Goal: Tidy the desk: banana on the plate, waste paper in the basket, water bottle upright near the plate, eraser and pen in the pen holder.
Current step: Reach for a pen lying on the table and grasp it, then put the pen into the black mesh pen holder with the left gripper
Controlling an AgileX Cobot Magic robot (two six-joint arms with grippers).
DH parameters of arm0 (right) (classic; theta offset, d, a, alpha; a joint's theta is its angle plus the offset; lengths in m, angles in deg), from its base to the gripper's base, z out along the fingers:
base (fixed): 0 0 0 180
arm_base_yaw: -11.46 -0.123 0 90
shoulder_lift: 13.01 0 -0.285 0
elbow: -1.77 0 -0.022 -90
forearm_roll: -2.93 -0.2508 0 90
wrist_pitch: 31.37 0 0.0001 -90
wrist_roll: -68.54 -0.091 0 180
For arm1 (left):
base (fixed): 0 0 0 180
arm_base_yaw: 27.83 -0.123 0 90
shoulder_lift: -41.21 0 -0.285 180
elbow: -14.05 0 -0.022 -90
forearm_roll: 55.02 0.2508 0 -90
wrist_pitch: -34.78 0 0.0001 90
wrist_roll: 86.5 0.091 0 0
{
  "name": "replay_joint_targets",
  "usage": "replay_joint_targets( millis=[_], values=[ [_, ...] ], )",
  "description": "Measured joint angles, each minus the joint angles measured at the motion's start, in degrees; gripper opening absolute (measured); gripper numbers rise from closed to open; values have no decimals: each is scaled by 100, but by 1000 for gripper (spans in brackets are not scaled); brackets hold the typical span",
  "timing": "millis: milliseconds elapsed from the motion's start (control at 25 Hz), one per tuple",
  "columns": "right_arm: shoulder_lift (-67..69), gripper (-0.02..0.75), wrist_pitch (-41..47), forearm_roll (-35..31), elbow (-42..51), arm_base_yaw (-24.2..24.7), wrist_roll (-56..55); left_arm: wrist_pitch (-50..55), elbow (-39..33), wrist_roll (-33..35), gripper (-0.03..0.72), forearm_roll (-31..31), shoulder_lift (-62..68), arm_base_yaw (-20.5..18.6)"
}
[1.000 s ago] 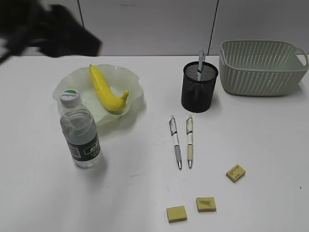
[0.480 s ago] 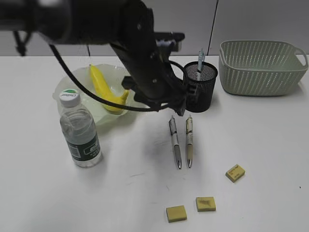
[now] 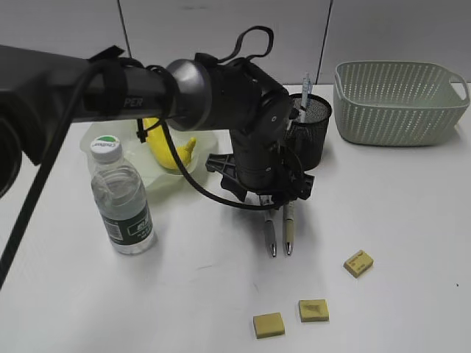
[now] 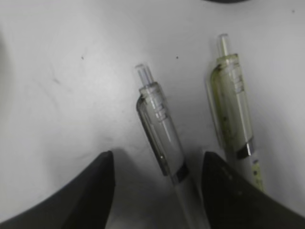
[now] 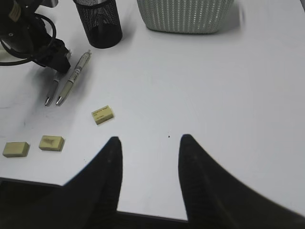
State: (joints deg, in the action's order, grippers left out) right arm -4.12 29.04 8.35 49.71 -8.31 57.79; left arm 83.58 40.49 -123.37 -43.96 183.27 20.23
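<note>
While my left gripper (image 4: 157,167) hangs with jaws spread around the clear pen (image 4: 162,143), I think I must pinch it, then carry it to the pen holder (image 3: 307,129)

I see my left arm (image 3: 250,140) down over the tops of two pens (image 3: 280,232). The banana (image 3: 168,147) lies in the plate (image 3: 96,136). The water bottle (image 3: 121,198) stands near it.

place: probably office/lab | cues: white desk (image 3: 412,220), pen holder (image 3: 307,136), grey wall panels (image 3: 221,37)
</note>
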Motion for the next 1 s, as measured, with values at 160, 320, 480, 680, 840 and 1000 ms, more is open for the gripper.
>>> replay_joint_targets(
  millis=[160, 320, 480, 680, 840, 1000],
  values=[
    [0, 321, -11, 0, 0, 0, 0, 34, 25, -102, 337, 25, 120, 0],
    [0, 321, -17, 0, 0, 0, 0, 45, 66, -149, 180, 31, 151, 0],
    [0, 321, -17, -6, 0, 0, 0, -24, 66, -169, 98, 31, 109, -5],
    [0, 321, -17, -6, 0, 0, 0, -372, 21, -723, 94, 349, -375, 25],
    [0, 321, -17, -6, 0, 0, 0, -1205, 21, -978, 94, 1033, -1081, 110],
    [0, 321, -22, -6, 0, 0, 0, -3255, 21, -1019, 94, 2130, -1457, 50]
  ],
)
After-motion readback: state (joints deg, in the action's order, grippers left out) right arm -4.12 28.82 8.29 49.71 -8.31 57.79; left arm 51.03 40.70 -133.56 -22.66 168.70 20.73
